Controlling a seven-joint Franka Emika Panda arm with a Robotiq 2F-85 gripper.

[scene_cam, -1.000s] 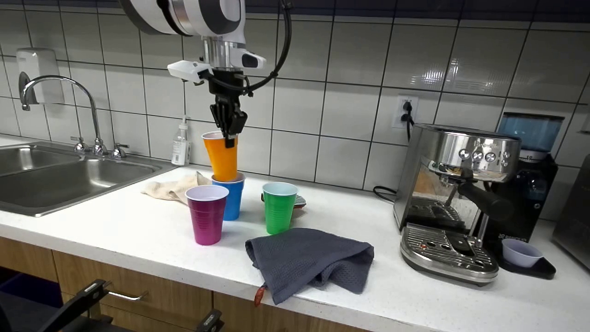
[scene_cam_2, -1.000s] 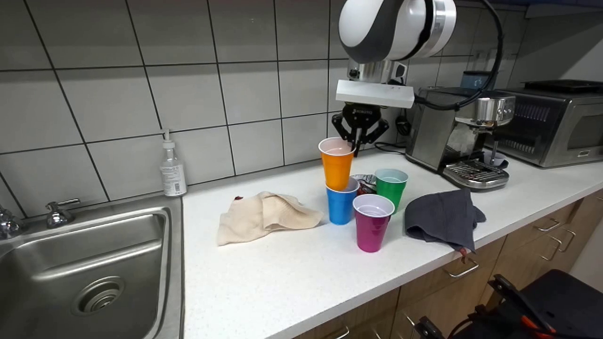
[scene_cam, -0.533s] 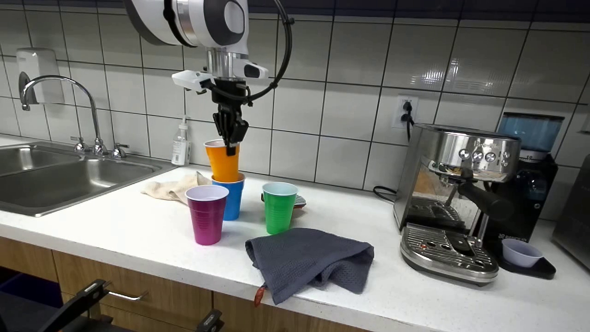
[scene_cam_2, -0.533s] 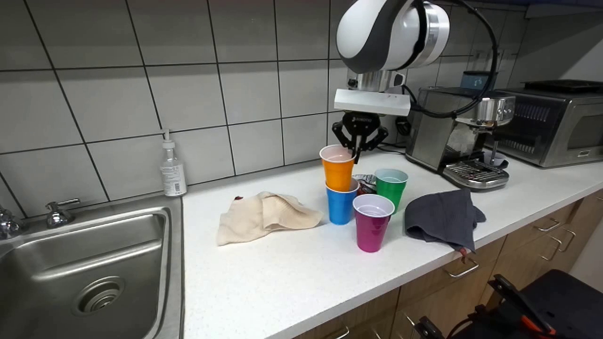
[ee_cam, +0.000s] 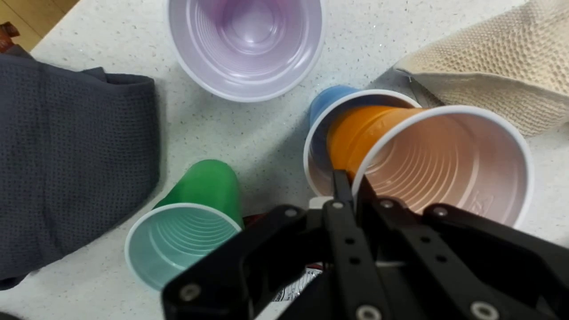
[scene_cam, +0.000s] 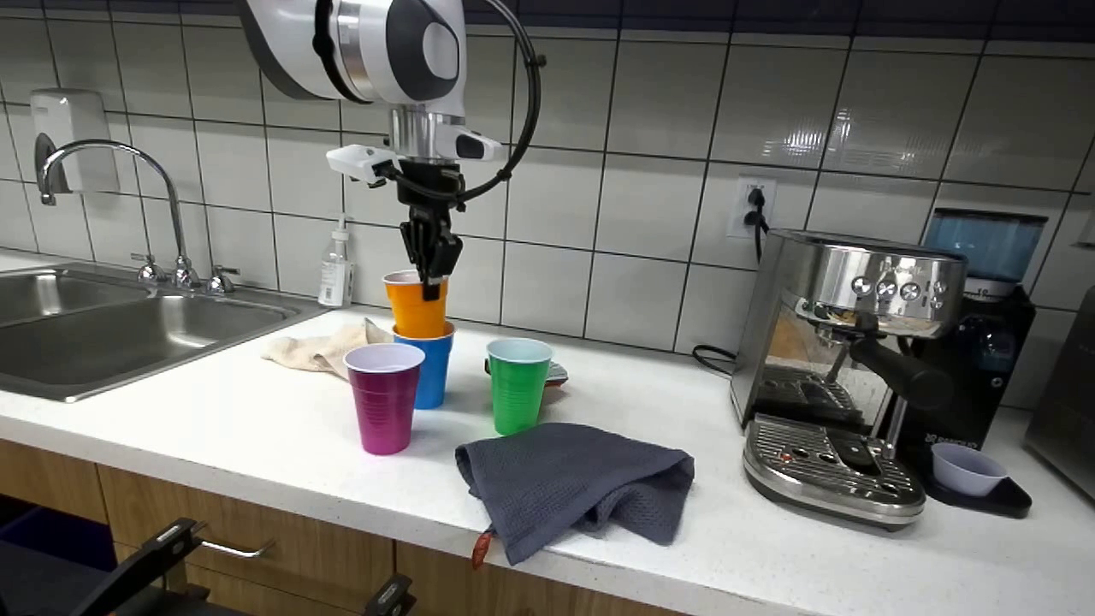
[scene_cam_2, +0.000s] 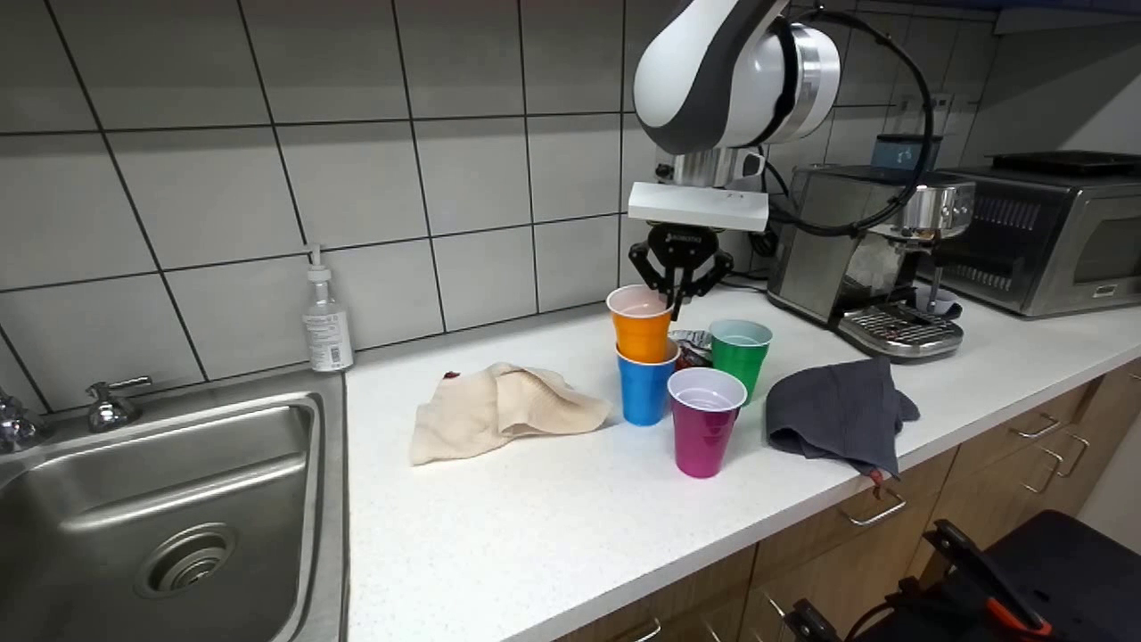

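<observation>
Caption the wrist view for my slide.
Gripper pinching the rim of an orange cup that sits partly inside a blue cup.

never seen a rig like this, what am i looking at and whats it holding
This is a robot arm ending in a black, pinching gripper. Two views show the counter from outside; the wrist view looks down from the arm itself. The gripper is shut on the wall of an orange cup, whose lower part sits inside a blue cup. A purple cup and a green cup stand nearby; a dark cloth and a beige cloth lie there too.
</observation>
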